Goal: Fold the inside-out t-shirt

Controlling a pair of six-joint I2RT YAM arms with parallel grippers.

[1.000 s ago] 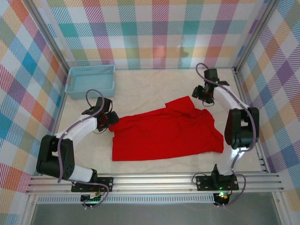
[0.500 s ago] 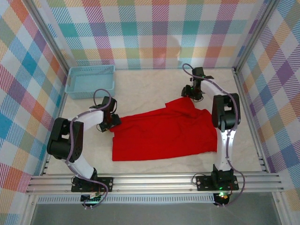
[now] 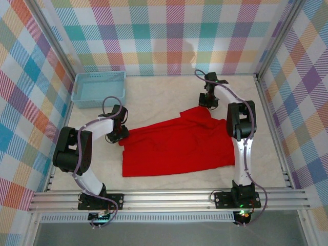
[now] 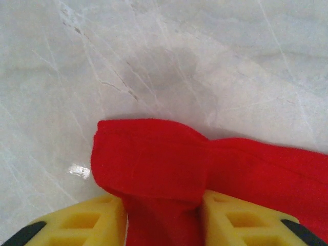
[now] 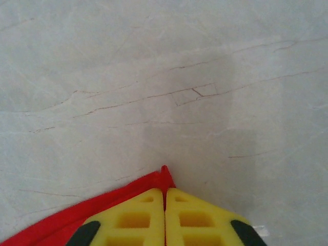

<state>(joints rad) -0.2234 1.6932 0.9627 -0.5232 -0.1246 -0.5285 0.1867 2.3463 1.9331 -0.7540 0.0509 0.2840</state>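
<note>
Bright red short-sleeved t-shirt point(image 3: 179, 146) was soft, matt, creased cloth, the pale veined tabletop point(image 4: 205, 61) smooth and stone-like with a faint sheen, the yellow latticed gripper fingers point(image 5: 133, 220) matt plastic, the light blue rectangular basket point(image 3: 100, 75) plastic, the silver front rail point(image 3: 169, 196) brushed metal.

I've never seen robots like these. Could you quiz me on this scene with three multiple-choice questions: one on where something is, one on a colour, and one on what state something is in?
1. Where is the basket?
A. the table's far-left corner
B. its near-right corner
C. its middle

2. What colour is the shirt?
A. blue
B. white
C. red

3. How is the right gripper?
A. wide open
B. shut on the shirt's edge
C. holding the basket

Answers:
1 A, it sits by the back wall on the left.
2 C, the cloth is bright red all over.
3 B, its fingers meet, with a red edge pinched at their tips.
</note>
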